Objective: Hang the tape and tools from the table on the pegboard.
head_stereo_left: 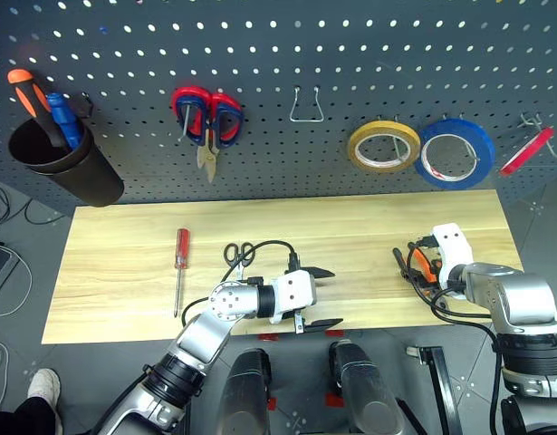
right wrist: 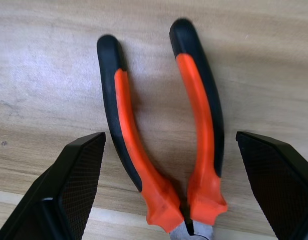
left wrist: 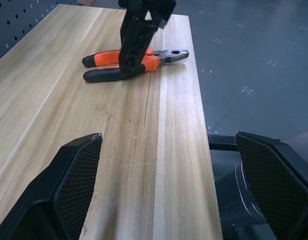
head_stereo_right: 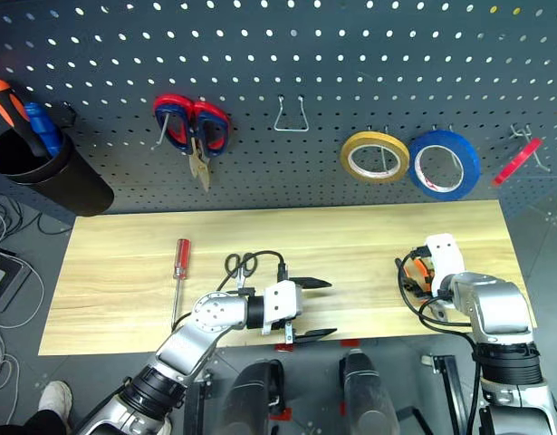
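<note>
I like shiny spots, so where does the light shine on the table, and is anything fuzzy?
In the right wrist view, a pale glare patch sits on the table beside the pliers, which look sharp with soft shadows. In the left wrist view, the wood near the left claw is crisp; the far pliers and floor are slightly softer. In the left eye view, lighting is even.

My arms are silver-grey metal with round joint housings and white wrist blocks. Black cables loop from my left wrist (head_stereo_left: 292, 294) and coil around my right wrist (head_stereo_left: 452, 249). My fingers (left wrist: 76, 180) are black, wedge-shaped, and faced with fine cross-hatched mesh pads.
</note>
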Action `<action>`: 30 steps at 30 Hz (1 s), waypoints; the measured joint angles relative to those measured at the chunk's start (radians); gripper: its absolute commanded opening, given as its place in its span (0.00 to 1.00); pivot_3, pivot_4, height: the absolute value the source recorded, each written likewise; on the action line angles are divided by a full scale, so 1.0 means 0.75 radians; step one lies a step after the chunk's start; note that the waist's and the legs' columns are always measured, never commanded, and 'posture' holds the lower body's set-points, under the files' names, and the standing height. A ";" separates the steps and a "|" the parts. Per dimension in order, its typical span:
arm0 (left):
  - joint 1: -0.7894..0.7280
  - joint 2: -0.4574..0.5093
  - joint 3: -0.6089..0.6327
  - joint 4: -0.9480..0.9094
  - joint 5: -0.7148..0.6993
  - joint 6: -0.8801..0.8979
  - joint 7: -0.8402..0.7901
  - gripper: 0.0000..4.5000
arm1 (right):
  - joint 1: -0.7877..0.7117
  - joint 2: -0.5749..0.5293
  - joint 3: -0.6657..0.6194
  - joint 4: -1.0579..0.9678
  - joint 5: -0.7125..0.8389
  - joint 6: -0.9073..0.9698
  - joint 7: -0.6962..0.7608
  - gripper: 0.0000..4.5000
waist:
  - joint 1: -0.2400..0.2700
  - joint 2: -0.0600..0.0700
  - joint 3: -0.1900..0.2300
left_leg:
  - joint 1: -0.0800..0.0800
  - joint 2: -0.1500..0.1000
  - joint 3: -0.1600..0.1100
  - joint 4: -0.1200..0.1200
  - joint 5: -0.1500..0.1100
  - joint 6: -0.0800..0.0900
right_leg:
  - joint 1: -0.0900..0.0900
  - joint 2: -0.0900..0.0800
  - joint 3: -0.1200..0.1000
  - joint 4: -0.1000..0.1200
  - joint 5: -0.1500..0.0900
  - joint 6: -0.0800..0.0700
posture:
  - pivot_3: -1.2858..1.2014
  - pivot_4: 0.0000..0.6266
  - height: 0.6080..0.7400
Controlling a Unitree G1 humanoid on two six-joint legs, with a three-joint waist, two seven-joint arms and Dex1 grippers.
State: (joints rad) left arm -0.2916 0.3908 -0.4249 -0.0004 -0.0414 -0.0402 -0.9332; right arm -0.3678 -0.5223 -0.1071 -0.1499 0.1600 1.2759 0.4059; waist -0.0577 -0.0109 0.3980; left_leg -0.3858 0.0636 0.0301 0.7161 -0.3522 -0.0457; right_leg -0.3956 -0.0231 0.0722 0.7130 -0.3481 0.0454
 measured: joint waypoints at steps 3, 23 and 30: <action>-0.003 0.000 0.001 0.000 0.000 0.015 0.005 1.00 | -0.006 -0.009 0.000 0.002 0.012 -0.004 0.001 0.99 | 0.000 0.000 0.003 | -0.001 0.000 0.001 -0.001 0.000 0.000 | -0.002 0.000 0.000 0.000 0.000 0.000 | 0.48 0.75 1.00; 0.008 0.009 0.001 -0.064 0.000 0.049 0.014 1.00 | 0.002 -0.140 0.141 0.154 -0.004 -0.350 0.123 0.67 | 0.001 -0.007 0.011 | -0.010 0.003 0.001 0.000 0.002 -0.003 | -0.011 -0.001 -0.001 0.000 0.000 0.001 | 0.51 0.64 1.00; 0.039 0.006 0.017 -0.143 -0.011 0.076 0.041 1.00 | 0.033 -0.144 0.172 0.087 -0.001 -0.387 0.154 0.67 | 0.001 -0.006 0.008 | -0.018 0.004 0.000 0.001 0.002 -0.004 | -0.020 -0.001 -0.003 0.001 0.000 0.001 | 0.51 0.52 1.00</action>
State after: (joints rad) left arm -0.2627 0.3950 -0.4121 -0.1077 -0.0497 0.0170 -0.9022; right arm -0.3434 -0.6302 0.0221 -0.0843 0.1596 0.9858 0.5216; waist -0.0569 -0.0156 0.4038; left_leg -0.3996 0.0664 0.0300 0.7165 -0.3506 -0.0483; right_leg -0.4106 -0.0242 0.0701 0.7138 -0.3479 0.0458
